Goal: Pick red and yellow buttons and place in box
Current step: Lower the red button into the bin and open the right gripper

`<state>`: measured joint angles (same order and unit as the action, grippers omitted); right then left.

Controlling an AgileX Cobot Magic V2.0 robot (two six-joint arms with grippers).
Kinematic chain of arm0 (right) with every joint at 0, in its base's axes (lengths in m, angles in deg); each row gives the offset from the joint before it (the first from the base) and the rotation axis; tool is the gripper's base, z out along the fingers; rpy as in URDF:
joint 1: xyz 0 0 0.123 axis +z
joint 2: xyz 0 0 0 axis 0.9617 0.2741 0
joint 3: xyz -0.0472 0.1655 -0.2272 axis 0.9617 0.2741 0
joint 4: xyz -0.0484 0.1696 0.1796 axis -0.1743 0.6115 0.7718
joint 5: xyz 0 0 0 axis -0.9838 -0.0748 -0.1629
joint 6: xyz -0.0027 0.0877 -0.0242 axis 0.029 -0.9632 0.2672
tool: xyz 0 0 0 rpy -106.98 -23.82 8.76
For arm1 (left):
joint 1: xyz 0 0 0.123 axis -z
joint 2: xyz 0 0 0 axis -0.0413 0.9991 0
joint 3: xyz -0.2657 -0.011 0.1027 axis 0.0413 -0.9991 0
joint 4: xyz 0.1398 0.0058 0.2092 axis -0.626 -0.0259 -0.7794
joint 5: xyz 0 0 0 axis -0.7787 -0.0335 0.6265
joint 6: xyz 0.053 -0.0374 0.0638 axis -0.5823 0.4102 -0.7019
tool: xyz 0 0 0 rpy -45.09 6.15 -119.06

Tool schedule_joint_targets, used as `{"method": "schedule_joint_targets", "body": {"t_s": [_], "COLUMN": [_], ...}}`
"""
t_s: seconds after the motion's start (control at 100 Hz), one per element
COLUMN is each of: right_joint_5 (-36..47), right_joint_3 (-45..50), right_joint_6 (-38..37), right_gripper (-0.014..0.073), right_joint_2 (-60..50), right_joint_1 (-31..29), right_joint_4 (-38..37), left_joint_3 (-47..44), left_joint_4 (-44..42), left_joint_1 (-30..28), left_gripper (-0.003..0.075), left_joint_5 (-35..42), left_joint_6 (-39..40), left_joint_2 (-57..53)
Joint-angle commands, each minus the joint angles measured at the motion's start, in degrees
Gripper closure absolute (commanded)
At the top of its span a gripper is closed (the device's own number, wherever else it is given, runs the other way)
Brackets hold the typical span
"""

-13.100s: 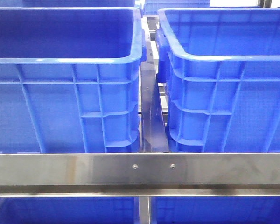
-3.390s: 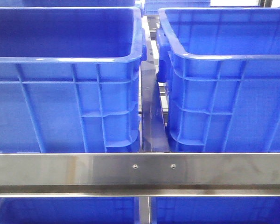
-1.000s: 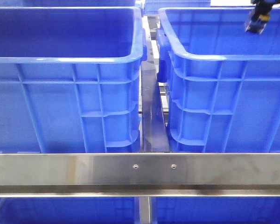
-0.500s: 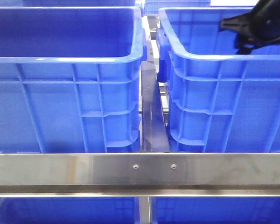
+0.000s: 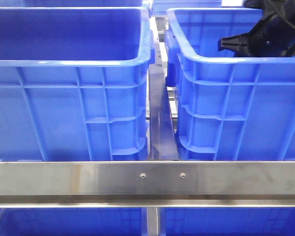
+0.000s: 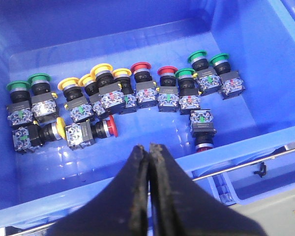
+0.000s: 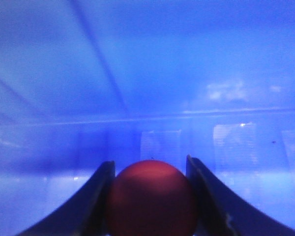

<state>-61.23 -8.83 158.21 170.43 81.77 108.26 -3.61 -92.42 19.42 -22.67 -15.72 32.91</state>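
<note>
One small rounded red push button (image 7: pixel 151 196) clamped between right gripper (image 7: pixel 150 199) jaws, low inside right-hand deep blue ribbed plastic crate (image 5: pixel 236 61). Best lowered close to floor before release, kept off walls. Left gripper (image 6: pixel 148 162) pressed shut on nothing, above blue bin (image 6: pixel 246 142) holding red, yellow and green push buttons (image 6: pixel 120 96). From front, carried button hidden, right arm cropped, crate floor unseen.

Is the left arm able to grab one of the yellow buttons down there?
Probably yes. The left gripper hangs above the bin, nothing covers the yellow buttons, but its fingers are shut and must open first.
</note>
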Motion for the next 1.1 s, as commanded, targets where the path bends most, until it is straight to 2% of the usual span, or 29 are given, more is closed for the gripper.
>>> {"method": "schedule_joint_targets", "body": {"t_s": [0.0,0.39,0.68,1.09], "right_joint_5": [-1.4,3.2,2.4,-0.3], "right_joint_3": [-1.9,-1.9,2.4,22.3], "right_joint_6": [0.7,0.7,1.3,1.3], "right_gripper": [0.0254,0.0062,0.0059,0.0065], "right_joint_2": [-2.0,-4.6,-15.9,-41.7], "right_joint_1": [-0.3,-0.3,-0.1,-0.1], "right_joint_4": [-0.5,-0.5,-0.5,-0.4], "left_joint_3": [1.5,1.5,1.5,1.5], "left_joint_4": [-0.1,-0.1,-0.1,-0.1], "left_joint_1": [-0.2,-0.2,-0.2,-0.2], "left_gripper": [0.0739,0.0739,0.0739,0.0739], "left_joint_5": [3.7,3.5,3.5,3.4], "left_joint_6": [0.7,0.7,0.7,0.7], "left_joint_2": [-0.3,-0.3,-0.3,-0.3]}}
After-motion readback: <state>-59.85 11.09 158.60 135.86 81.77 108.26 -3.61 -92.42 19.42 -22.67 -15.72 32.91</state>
